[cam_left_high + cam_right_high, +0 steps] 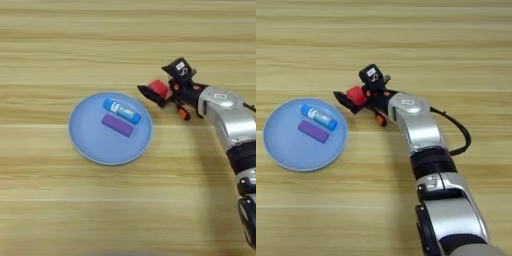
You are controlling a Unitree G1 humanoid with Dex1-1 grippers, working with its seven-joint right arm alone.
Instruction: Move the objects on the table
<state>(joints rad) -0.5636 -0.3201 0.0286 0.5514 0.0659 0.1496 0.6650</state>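
Two things already lie in the round blue plate (82,137): the flat purple block (117,125) and, just beside it, a small blue-and-white tube (121,111) with a printed label. The third, the red cube (160,88), sits between my right gripper's (156,92) black fingers, which are wide open just beside the plate's right rim. Whether the cube is off the wooden table (125,40) I cannot tell.

My worry is the grip. The cube is small, hard-edged and smooth-looking, so I judge it could twist or pop out if the fingers hold only a corner. If I release it over the rim, it could tip back onto the table, or land on the tube, which is round and would likely roll.

A small orange piece (183,114) shows under the wrist; what it is I can't tell. The plate looks glossy and shallow, the table matte with long grain stripes.
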